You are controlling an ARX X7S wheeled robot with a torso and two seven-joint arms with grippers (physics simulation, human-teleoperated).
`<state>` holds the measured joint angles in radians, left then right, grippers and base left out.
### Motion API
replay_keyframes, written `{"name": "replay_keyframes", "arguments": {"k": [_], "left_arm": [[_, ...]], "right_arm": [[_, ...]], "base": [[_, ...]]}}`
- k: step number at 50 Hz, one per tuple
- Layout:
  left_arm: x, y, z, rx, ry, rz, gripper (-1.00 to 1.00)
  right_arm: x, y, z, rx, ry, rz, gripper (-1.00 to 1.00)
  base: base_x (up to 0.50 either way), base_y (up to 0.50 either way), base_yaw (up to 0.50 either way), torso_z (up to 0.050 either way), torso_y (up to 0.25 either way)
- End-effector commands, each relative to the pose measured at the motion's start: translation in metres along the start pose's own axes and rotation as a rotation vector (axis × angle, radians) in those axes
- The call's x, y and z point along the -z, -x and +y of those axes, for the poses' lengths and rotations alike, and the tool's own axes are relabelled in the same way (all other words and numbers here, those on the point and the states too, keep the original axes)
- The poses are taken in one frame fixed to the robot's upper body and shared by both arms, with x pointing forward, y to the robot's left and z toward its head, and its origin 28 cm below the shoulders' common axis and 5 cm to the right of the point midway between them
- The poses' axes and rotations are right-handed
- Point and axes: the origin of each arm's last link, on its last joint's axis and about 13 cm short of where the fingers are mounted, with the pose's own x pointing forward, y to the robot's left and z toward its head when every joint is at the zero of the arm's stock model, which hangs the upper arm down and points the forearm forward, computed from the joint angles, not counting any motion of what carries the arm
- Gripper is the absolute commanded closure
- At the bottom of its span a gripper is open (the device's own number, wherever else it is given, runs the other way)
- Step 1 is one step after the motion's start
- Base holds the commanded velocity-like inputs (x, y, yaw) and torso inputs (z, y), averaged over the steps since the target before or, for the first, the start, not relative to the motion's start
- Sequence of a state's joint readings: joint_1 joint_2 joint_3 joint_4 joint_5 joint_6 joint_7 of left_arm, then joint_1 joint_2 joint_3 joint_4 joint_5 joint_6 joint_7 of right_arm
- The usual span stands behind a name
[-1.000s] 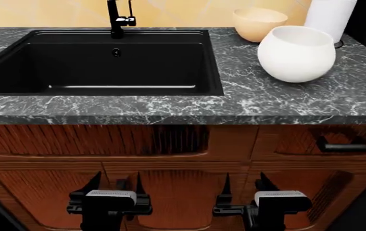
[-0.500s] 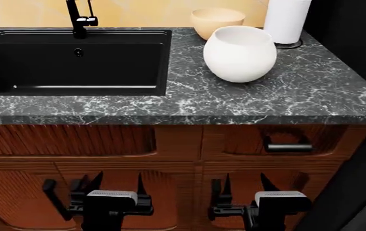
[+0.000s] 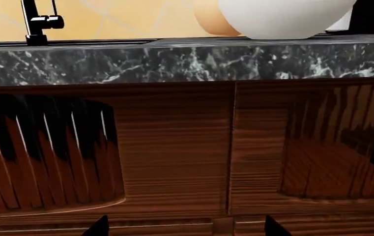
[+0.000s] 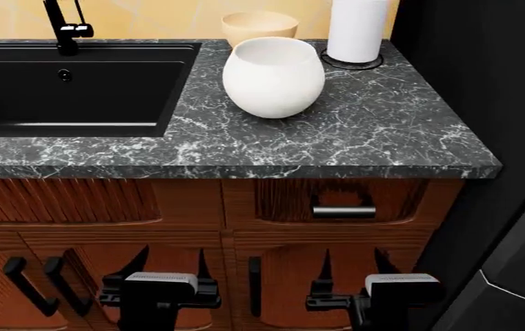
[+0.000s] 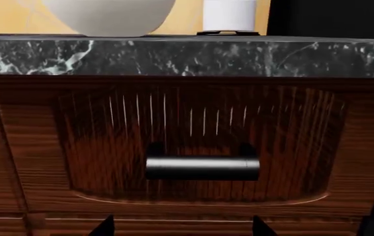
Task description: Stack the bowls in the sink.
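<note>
Jaws of both grippers spread, empty; glossy white bowl (image 4: pixel 273 77) fronts tan bowl (image 4: pixel 259 27)

Dark grey marble tabletop (image 4: pixel 354 131) with white veins runs across the scene, its front edge catching light. Behind the tabletop, a warm yellow-orange wall (image 4: pixel 152 17). Below the tabletop, glossy reddish-brown wooden cabinets (image 4: pixel 188 214) with ribbed, recessed panels. One drawer just under the tabletop's edge carries a short metal bar handle (image 4: pixel 343 212); lower doors show black handles (image 4: pixel 25 283). To the tabletop's right, a tall black unit (image 4: pixel 483 76) rises past the marble.
</note>
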<state>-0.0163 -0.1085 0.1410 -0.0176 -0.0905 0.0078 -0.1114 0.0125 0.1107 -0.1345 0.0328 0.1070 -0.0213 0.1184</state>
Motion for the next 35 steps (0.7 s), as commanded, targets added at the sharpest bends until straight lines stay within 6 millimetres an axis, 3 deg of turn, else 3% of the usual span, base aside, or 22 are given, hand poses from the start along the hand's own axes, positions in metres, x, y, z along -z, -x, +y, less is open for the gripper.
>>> {"name": "replay_keyframes", "arguments": {"k": [1,21,24,28,35], "left_arm": [[0.000,0.000,0.001,-0.004,0.000,0.001,-1.00],[-0.001,0.000,0.001,-0.005,0.003,0.001,-1.00],[-0.006,0.000,0.001,-0.008,0.026,-0.005,-1.00],[-0.035,0.004,0.002,0.005,0.013,-0.033,-1.00],[-0.147,0.028,0.015,0.021,-0.031,-0.146,-1.00]], "right_arm": [[0.001,0.000,0.001,-0.003,0.009,0.002,-1.00],[0.000,0.001,0.003,-0.012,0.033,-0.001,-1.00],[-0.012,0.000,0.003,0.011,0.027,-0.014,-1.00],[-0.058,0.002,0.004,-0.012,0.037,-0.091,-1.00],[-0.152,0.023,-0.006,-0.018,0.150,-0.243,-1.00]], "base": [[0.00,0.00,0.00,0.000,0.000],[0.00,0.00,0.00,0.000,0.000],[0.00,0.00,0.00,0.000,0.000],[0.00,0.00,0.00,0.000,0.000],[0.00,0.00,0.00,0.000,0.000]]}}
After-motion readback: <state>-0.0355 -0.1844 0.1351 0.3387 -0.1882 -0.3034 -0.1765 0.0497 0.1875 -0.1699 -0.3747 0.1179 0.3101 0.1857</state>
